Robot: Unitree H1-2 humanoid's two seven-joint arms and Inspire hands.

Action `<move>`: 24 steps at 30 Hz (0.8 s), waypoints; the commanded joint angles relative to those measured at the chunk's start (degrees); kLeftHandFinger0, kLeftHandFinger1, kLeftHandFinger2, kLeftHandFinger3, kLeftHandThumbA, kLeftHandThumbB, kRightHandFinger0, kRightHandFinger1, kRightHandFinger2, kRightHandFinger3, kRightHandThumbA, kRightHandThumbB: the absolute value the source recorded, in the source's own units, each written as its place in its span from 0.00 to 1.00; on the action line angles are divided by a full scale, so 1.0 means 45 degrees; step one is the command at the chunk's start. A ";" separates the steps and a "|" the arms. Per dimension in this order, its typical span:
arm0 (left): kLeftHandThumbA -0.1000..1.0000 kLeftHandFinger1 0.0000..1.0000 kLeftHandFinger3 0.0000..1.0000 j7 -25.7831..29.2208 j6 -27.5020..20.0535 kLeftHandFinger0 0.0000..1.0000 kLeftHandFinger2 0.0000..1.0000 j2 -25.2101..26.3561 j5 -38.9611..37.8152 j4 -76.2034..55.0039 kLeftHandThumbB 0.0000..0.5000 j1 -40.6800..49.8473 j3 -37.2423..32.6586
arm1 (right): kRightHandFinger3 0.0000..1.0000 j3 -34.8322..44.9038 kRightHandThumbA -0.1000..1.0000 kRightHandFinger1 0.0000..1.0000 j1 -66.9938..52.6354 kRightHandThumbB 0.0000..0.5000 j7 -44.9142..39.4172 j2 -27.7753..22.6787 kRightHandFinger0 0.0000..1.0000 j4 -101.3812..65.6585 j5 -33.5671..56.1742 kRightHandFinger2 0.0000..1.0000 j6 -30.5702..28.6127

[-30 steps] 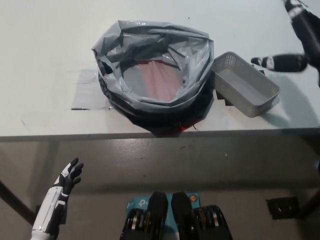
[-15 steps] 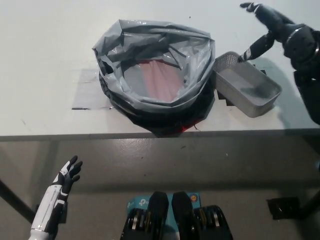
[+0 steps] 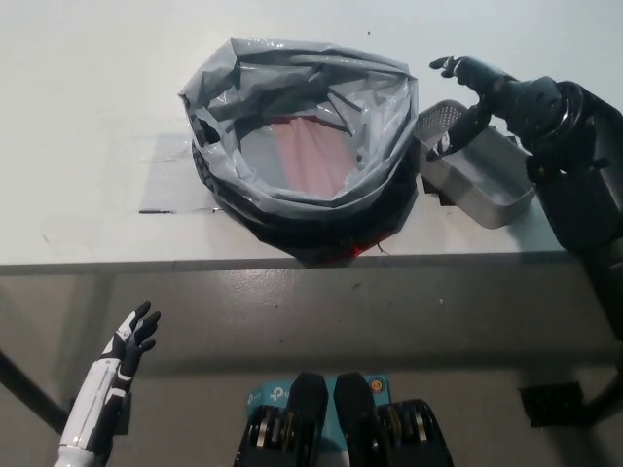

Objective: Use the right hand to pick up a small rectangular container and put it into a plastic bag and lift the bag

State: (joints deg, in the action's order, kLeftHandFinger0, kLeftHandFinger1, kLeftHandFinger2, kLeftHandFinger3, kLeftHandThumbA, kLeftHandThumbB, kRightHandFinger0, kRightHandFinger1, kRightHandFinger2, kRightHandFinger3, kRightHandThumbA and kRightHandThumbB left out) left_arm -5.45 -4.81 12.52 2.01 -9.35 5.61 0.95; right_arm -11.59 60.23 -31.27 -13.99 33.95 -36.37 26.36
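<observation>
A small grey mesh rectangular container [image 3: 467, 180] lies on the white table, just right of the bag. The grey plastic bag [image 3: 302, 131] stands open over a dark base, with something pink showing inside. My black right hand [image 3: 487, 92] hovers over the container's far end, fingers spread and open, one finger dipping toward its rim; my arm covers the container's right part. My white left hand [image 3: 131, 341] rests open at the lower left, below the table edge.
A strip of clear tape [image 3: 170, 180] lies on the table [image 3: 88, 88] left of the bag. The table's front edge [image 3: 146, 265] runs across the middle of the picture, with floor below it.
My right hand has swung in from the far right and come down leftward over the container. The left hand has barely moved.
</observation>
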 commanded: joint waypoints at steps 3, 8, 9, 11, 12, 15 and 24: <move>1.00 1.00 1.00 0.0039 -0.0611 1.00 1.00 0.0165 0.0221 -0.0375 0.43 -0.0042 0.0104 | 1.00 0.0374 1.00 1.00 0.0634 1.00 -0.0167 0.0035 1.00 0.0052 -0.0523 1.00 0.0127; 1.00 1.00 1.00 0.0051 -0.0716 1.00 1.00 0.0185 0.0285 -0.0386 0.42 -0.0030 0.0121 | 1.00 0.0482 1.00 1.00 0.0609 1.00 0.0158 0.0087 1.00 0.0509 -0.1176 1.00 0.0127; 1.00 1.00 1.00 0.0041 -0.0682 1.00 1.00 0.0176 0.0239 -0.0391 0.42 -0.0020 0.0135 | 1.00 0.0289 1.00 1.00 0.0682 1.00 0.0133 0.0018 1.00 0.0689 -0.1405 1.00 0.0127; 1.00 1.00 1.00 0.0059 -0.0655 1.00 1.00 0.0139 0.0218 -0.0401 0.43 -0.0017 0.0153 | 1.00 0.0192 1.00 1.00 0.0773 1.00 -0.0013 -0.0068 1.00 0.0823 -0.1719 1.00 0.0127; 1.00 1.00 1.00 0.0063 -0.0660 1.00 1.00 0.0125 0.0215 -0.0395 0.44 -0.0017 0.0154 | 1.00 0.0092 1.00 1.00 0.0812 1.00 0.0062 -0.0127 1.00 0.0927 -0.1717 1.00 0.0127; 1.00 1.00 1.00 0.0092 -0.0722 1.00 1.00 0.0095 0.0239 -0.0337 0.45 -0.0025 0.0177 | 1.00 0.0008 1.00 1.00 0.0924 1.00 -0.0053 -0.0178 1.00 0.1058 -0.2206 1.00 0.0127; 1.00 1.00 1.00 0.0102 -0.0756 1.00 1.00 0.0082 0.0373 -0.0360 0.43 -0.0013 0.0166 | 1.00 0.0243 1.00 1.00 0.0893 1.00 -0.0041 -0.0179 1.00 0.1246 -0.2170 1.00 0.0127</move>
State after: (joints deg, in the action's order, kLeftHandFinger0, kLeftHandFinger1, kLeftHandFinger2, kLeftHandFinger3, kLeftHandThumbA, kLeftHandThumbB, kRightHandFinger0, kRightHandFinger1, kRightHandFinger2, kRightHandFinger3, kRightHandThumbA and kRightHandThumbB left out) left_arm -5.42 -6.00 12.51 3.17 -9.38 5.61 1.18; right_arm -11.63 60.52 -31.56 -13.90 40.40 -44.35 26.47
